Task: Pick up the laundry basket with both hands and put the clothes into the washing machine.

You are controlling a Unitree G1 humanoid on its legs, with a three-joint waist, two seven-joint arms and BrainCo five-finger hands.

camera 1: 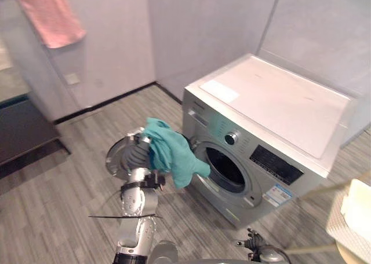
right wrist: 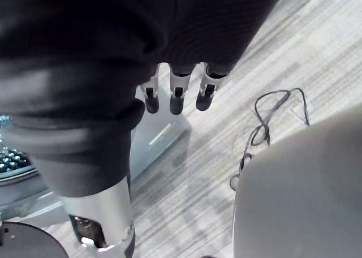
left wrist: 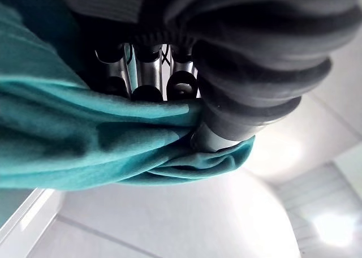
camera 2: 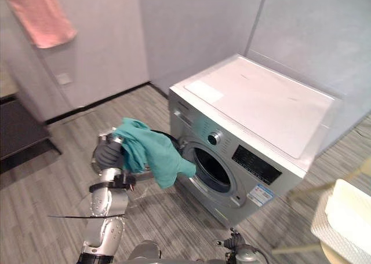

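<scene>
My left hand (camera 1: 137, 154) is raised in front of the washing machine (camera 1: 278, 107), shut on a teal garment (camera 1: 171, 151). The cloth drapes down beside the round drum opening (camera 1: 225, 168), its lower end at the opening's left rim. In the left wrist view the fingers (left wrist: 148, 77) and thumb (left wrist: 212, 136) pinch the teal cloth (left wrist: 85, 139). The machine's round door (camera 1: 117, 155) stands swung open behind that hand. My right hand (camera 1: 253, 241) hangs low near the floor in front of the machine, fingers (right wrist: 176, 97) relaxed and holding nothing. A white laundry basket (camera 1: 353, 217) stands at the far right.
A pink towel (camera 1: 51, 15) hangs on the wall at the upper left. A dark low cabinet (camera 1: 23, 131) stands against the left wall. Grey plank floor (camera 1: 69, 200) stretches left of the machine, which fills the corner of the room.
</scene>
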